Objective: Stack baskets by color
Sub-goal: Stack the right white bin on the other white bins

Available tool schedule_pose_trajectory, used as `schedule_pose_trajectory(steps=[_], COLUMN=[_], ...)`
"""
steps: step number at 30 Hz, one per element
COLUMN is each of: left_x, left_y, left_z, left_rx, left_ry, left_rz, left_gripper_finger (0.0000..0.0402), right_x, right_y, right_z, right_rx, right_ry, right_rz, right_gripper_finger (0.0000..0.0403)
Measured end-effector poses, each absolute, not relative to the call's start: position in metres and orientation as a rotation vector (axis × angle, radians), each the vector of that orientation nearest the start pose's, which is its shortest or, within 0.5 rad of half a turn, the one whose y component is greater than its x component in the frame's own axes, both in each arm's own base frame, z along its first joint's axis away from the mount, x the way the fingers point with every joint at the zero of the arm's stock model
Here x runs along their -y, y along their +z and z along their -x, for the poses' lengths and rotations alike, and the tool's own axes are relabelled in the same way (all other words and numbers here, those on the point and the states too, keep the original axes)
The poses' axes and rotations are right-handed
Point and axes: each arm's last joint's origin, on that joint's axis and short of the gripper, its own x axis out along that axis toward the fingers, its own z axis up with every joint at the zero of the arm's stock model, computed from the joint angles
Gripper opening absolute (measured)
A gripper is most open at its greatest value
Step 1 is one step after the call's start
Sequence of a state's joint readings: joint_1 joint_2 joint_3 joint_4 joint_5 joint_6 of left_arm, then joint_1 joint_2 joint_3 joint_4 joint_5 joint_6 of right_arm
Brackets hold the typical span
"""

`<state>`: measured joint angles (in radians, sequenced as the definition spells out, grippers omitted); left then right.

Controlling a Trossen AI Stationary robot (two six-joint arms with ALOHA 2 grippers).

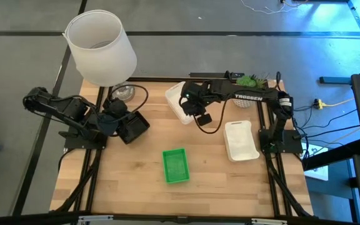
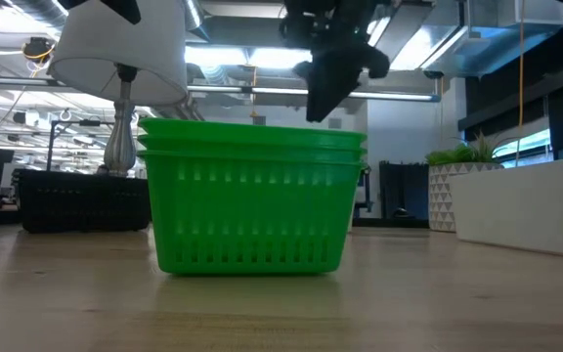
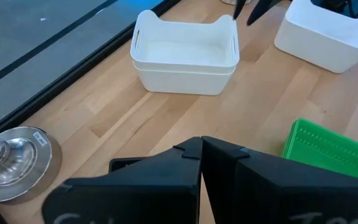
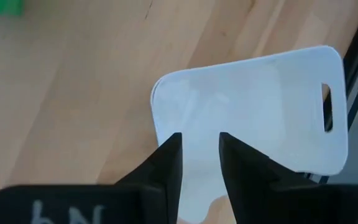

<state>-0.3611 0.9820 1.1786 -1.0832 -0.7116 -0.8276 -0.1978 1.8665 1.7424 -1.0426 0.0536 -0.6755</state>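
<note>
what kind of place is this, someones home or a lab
Most likely a robotics lab or workshop, not a home: two robot arms are mounted on a wooden table, cables trail across the floor, and exposed ceiling ducts and strip lights show in the low view.

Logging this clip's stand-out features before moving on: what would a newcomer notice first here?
The bright green basket stack sits alone mid-table toward the front edge. At the back, the right gripper hangs open over a white basket stack, with another white basket by that arm's base. A big white lampshade looms over the back left corner, above the left gripper.
</note>
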Motion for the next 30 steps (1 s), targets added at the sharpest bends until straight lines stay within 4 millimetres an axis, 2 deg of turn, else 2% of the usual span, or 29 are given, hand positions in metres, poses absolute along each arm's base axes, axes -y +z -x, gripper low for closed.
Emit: schedule_pose_trajectory(steps=[3, 7, 14, 18, 23, 26, 30], left_x=[0.038, 0.039, 0.04, 0.042, 0.046, 0.048, 0.051], left_y=[0.36, 0.36, 0.359, 0.361, 0.369, 0.375, 0.376], left_z=[-0.155, -0.155, -0.155, -0.157, -0.166, -0.17, -0.179], left_rx=[-0.567, -0.577, -0.606, -0.624, -0.554, -0.506, -0.483], left_ry=[0.604, 0.595, 0.56, 0.487, 0.376, 0.326, 0.304], left_rz=[0.325, 0.329, 0.336, 0.299, 0.222, 0.185, 0.136], left_gripper_finger=[0.0, 0.0, 0.0, 0.0, 0.0, 0.0, 0.0], right_x=[0.076, 0.067, 0.053, 0.046, 0.039, 0.034, 0.031], right_y=[0.302, 0.31, 0.334, 0.349, 0.362, 0.357, 0.341], right_z=[-0.373, -0.356, -0.326, -0.308, -0.285, -0.266, -0.236], right_rx=[-1.194, -1.267, -1.276, -1.291, -1.32, -1.348, -1.38], right_ry=[0.144, 0.177, 0.245, 0.187, 0.133, 0.105, 0.018], right_rz=[0.461, 0.368, 0.024, -0.019, -0.092, -0.134, -0.197], right_gripper_finger=[0.0105, 0.0105, 0.0105, 0.0105, 0.0105, 0.0105, 0.0105])
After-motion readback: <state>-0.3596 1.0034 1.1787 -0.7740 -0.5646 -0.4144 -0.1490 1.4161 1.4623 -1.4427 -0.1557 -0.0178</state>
